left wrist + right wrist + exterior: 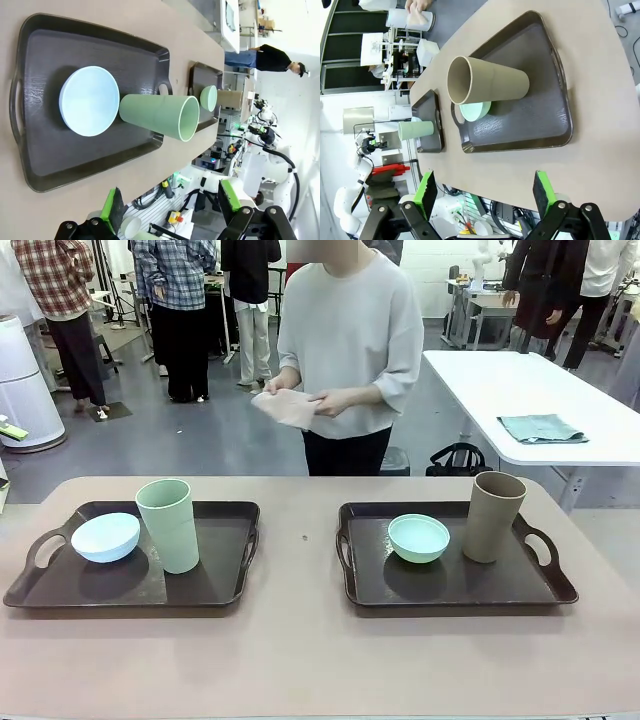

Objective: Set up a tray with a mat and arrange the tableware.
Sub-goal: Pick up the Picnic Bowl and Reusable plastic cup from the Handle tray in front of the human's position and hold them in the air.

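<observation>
Two dark brown trays sit on the tan table. The left tray (230,585) holds a pale blue bowl (105,537) and a light green cup (168,525). On the right tray (540,590) stand a mint green bowl (418,538) and a tan-brown cup (493,517). At the far side a person holds a folded pale pink mat (287,407) in both hands. My left gripper (170,205) hangs open clear of the left tray (35,165) with the blue bowl (89,101) and green cup (159,116). My right gripper (483,192) is open clear of the right tray (540,125), with the tan cup (487,82) and mint bowl (476,110) ahead.
A strip of bare tabletop (300,540) lies between the trays, and more runs along the near edge. Behind the person stands a white table (600,400) with a teal cloth (541,427), and a black bag (457,458) on the floor.
</observation>
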Controlling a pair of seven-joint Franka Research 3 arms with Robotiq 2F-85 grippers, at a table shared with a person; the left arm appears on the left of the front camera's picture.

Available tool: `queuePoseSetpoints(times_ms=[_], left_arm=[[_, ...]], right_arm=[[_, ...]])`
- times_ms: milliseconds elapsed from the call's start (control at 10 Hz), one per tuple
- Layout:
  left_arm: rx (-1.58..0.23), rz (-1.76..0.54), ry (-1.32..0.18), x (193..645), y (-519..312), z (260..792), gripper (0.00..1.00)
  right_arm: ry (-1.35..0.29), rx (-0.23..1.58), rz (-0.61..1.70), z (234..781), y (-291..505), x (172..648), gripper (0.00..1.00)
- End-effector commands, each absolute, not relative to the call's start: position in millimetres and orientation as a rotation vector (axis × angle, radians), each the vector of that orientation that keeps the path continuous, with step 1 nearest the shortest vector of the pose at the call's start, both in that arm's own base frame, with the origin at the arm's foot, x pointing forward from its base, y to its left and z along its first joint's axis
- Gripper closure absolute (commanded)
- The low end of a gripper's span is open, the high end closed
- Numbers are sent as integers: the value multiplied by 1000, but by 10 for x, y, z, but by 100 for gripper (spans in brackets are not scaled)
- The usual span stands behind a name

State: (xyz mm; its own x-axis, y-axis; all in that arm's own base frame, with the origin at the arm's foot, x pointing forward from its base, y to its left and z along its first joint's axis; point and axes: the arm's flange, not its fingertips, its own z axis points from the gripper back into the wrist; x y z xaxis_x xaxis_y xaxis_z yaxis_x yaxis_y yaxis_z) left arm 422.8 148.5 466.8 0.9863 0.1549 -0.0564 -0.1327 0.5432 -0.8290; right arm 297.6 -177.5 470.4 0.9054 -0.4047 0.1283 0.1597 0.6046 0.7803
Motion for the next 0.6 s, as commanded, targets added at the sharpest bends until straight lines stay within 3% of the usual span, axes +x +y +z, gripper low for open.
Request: queuePoseSetpoints(times_ms=[0, 500], left_arm=[[-992, 170, -30, 4233, 1497, 4671, 0], [-992, 170, -30, 4233, 1497, 4671, 0]], right_arm=[[-314, 887, -321, 4684, -1787, 2997, 0], [-314, 887, -321, 4684, -1787, 2997, 0]])
